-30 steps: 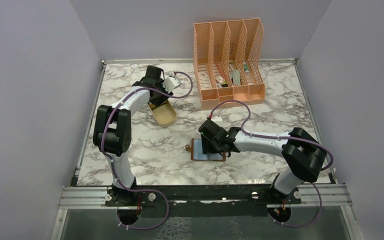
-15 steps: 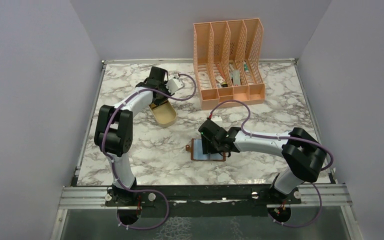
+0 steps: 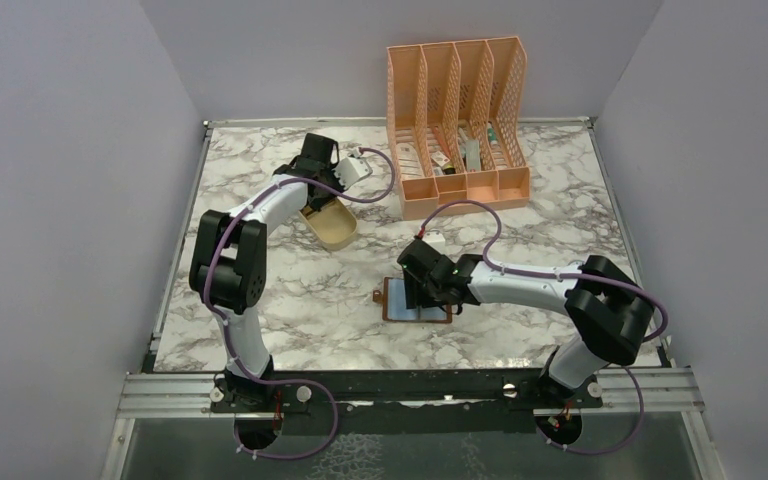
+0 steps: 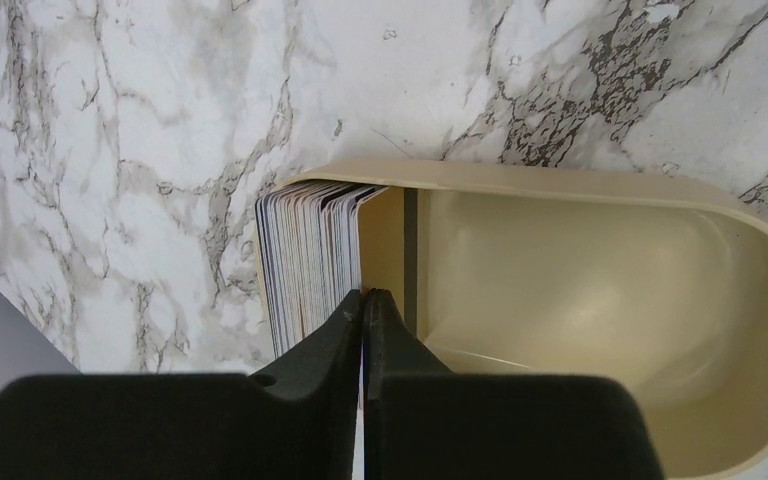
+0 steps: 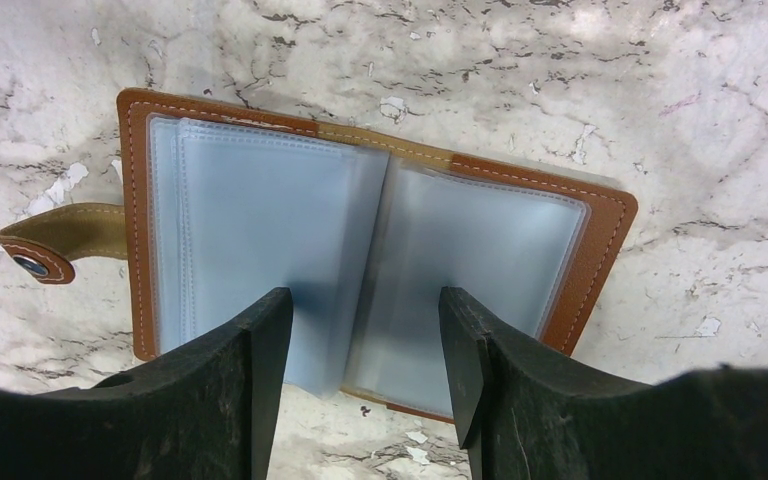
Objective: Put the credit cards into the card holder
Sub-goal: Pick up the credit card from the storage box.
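The credit cards (image 4: 310, 250) stand on edge in a tight stack at the left end of a beige oval tray (image 4: 560, 180). My left gripper (image 4: 363, 295) is pinched shut on the rightmost card of that stack, and a thin pale edge shows between its fingers. In the top view this gripper (image 3: 312, 192) sits over the tray's far end. The card holder (image 5: 260, 220) lies open on the marble, brown leather outside and bluish plastic pockets up. My right gripper (image 5: 365, 345) stands open over its near edge, its fingers straddling the middle fold with nothing between them.
A tall peach mesh file organiser (image 3: 457, 120) with papers stands at the back of the table. The holder's snap tab (image 5: 50, 250) sticks out to the left. Grey walls close in the table on three sides.
My left gripper has closed from open to shut at the card stack, its wrist turning slightly. The tray has shifted a little. The right arm and holder stay still.
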`<state>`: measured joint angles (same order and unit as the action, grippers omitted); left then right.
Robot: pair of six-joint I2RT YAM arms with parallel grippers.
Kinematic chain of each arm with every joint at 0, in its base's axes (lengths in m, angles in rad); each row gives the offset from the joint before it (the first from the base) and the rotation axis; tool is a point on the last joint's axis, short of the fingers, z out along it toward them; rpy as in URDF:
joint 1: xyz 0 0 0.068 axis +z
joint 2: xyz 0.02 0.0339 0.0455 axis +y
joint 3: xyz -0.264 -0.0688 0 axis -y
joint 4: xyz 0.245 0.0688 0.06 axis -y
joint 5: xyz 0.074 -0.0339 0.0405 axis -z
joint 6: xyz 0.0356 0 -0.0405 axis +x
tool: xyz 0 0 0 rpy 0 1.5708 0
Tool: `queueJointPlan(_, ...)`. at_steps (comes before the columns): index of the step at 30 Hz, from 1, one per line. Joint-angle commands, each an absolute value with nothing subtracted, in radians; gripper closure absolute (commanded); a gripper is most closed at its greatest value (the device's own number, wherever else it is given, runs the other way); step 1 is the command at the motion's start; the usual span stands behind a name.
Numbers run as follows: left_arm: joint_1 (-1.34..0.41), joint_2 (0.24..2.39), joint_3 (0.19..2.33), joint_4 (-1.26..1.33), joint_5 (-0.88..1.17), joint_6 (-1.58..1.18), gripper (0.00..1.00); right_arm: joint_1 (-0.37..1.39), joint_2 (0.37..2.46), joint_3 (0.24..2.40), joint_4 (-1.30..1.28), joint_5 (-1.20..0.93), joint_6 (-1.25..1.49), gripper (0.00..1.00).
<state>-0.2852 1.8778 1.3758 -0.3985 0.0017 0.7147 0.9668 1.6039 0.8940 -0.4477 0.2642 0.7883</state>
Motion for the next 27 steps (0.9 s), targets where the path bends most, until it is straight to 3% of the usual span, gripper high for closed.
queueJointPlan(1, -0.288, 1.835, 1.368, -0.397, -0.001, 0.72, 0.99, 0.968, 1.582, 0.876, -0.481, 0.252, 0.791, 0.44)
queueJointPlan(17, -0.291, 1.707, 1.39, -0.432, 0.133, 0.439, 1.0, 0.967, 1.532, 0.883, -0.491, 0.236, 0.79, 0.44)
queueJointPlan(22, -0.29, 1.663, 1.414, -0.44, 0.144, 0.202, 1.0, 0.967, 1.509, 0.889, -0.49, 0.225, 0.783, 0.44)
queueJointPlan(27, -0.28, 1.634, 1.415, -0.456, 0.287, -0.037, 1.0, 0.965, 1.476, 0.897, -0.488, 0.218, 0.776, 0.45)
